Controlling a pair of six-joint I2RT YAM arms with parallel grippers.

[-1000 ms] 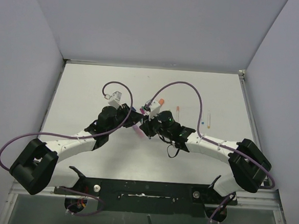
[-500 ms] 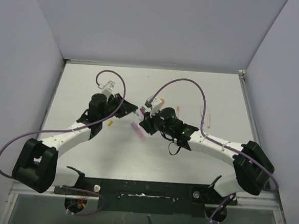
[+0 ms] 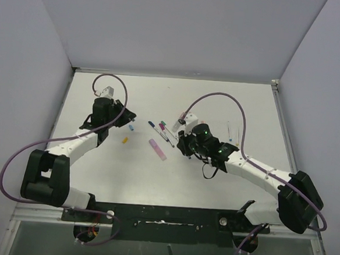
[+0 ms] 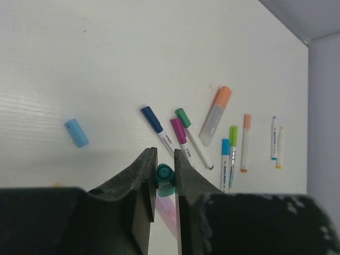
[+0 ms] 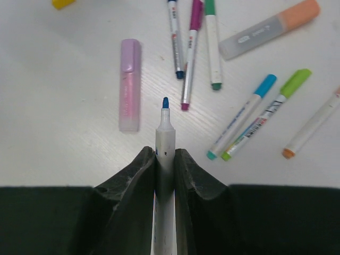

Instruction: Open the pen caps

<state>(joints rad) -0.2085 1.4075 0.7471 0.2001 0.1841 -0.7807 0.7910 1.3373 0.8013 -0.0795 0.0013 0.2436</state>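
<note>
A white table (image 3: 224, 184) fills the top view, boxed by pale grey walls (image 3: 177, 29) at 9, 12 and 3 o'clock, with bare surface along its far edge and across its near strip. The left arm (image 3: 75, 147) reaches in toward 10 o'clock of the table's middle and the right arm (image 3: 254, 168) comes in from 4 o'clock, their wrists well apart. The right gripper (image 5: 165, 159) is clamped tight on an uncapped pen (image 5: 165, 135); in its wrist view the pen's long axis runs 6 to 12 o'clock, blue tip pointing to 12. Loose pens (image 3: 161, 131) lie scattered between the wrists, mostly angled 11 to 5 o'clock. A pink highlighter (image 3: 157, 149) lies from 10 to 4 o'clock just below them. The left gripper (image 4: 162, 172) is narrowed to a slit, pinching a teal cap (image 4: 164, 171). A light blue cap (image 3: 131, 126) and a yellow cap (image 3: 125, 140) lie loose near it, apart from each other.
</note>
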